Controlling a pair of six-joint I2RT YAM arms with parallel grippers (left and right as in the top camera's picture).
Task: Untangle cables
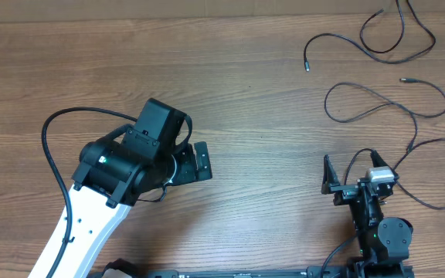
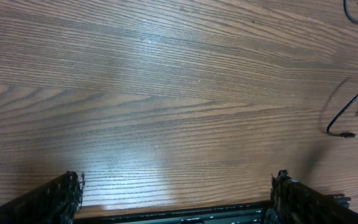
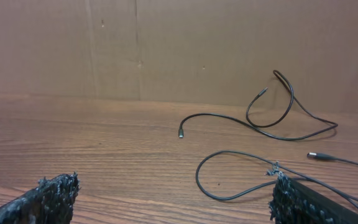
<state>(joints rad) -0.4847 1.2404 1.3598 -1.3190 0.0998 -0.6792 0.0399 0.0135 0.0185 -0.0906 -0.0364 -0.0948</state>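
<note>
While both sets of jaws stand spread wide, gripping nothing, the left gripper (image 1: 202, 162) hovers over the brown wooden desk (image 1: 246, 85), well apart from the right gripper (image 1: 352, 176). Three thin black cables (image 1: 334, 34) sprawl beyond the right gripper, one looping just beside it.

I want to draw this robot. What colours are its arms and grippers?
The left arm is white lower down and black near its black left gripper, with a green light and a thick black cord beside it. The right arm is black with a silver block behind its black right gripper.
</note>
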